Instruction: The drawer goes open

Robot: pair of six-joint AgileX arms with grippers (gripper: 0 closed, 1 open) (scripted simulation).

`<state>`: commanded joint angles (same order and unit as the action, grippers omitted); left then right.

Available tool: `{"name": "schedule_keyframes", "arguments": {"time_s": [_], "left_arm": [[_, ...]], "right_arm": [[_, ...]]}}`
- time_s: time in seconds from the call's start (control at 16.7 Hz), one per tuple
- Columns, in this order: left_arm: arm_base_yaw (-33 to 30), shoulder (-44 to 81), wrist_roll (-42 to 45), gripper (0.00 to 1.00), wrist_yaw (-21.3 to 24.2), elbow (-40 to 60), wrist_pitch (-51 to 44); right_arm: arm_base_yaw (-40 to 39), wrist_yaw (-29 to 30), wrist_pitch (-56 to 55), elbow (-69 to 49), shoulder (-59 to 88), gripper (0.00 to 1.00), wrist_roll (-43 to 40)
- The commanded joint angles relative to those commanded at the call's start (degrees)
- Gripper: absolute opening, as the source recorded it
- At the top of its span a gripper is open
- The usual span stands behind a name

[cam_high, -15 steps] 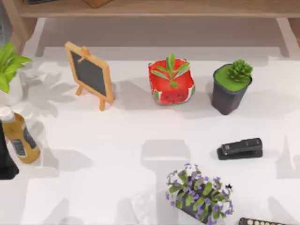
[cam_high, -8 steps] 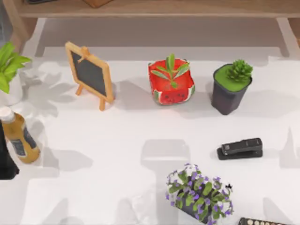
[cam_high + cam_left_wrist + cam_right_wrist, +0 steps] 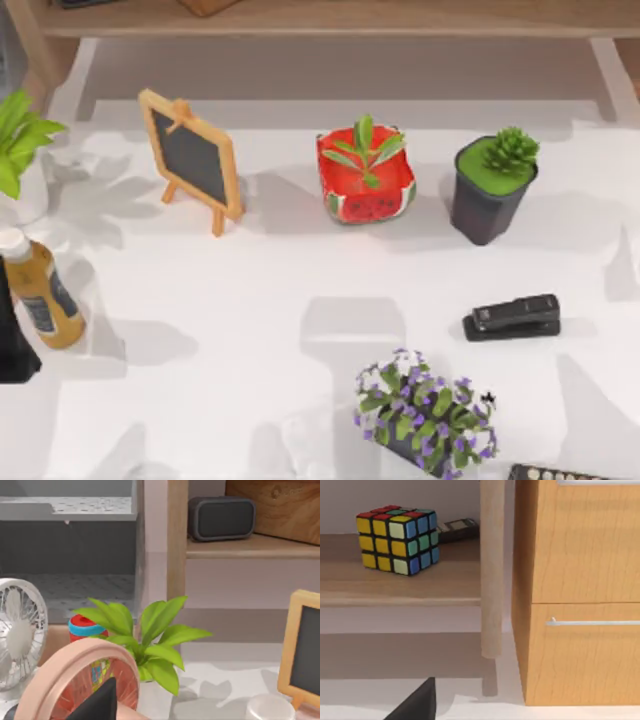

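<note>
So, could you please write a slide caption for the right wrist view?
Wooden drawer unit with closed fronts and metal handle, beside a shelf holding a colour cube.

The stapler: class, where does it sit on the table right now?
In the top view the black stapler lies on the table's right side, in front of the dark succulent pot and behind the purple flowering plant.

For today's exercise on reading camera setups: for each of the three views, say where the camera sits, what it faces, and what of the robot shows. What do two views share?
Top view: above the table, looking down on stapler and chalkboard.
Left wrist view: on the left arm, facing leafy plant and speaker; a dark gripper tip at the edge.
Right wrist view: on the right arm, facing drawer handle and puzzle cube.
Shared: chalkboard, top and left wrist.
</note>
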<state>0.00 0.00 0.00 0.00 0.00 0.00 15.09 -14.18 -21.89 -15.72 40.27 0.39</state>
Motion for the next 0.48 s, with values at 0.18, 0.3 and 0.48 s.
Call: {"name": "schedule_keyframes", "arguments": {"time_s": [0.18,0.3,0.48], "left_arm": [[0.0,0.0,0.0,1.0,0.0,0.0,0.0],[0.0,0.0,0.0,1.0,0.0,0.0,0.0],[0.0,0.0,0.0,1.0,0.0,0.0,0.0]], "right_arm": [[3.05,-4.93,-7.2,-5.35,10.9,1.0,0.31],[4.83,-7.93,-11.36,-8.51,17.29,1.0,0.48],[8.31,-9.89,-14.95,-11.02,22.89,1.0,0.52]]}}
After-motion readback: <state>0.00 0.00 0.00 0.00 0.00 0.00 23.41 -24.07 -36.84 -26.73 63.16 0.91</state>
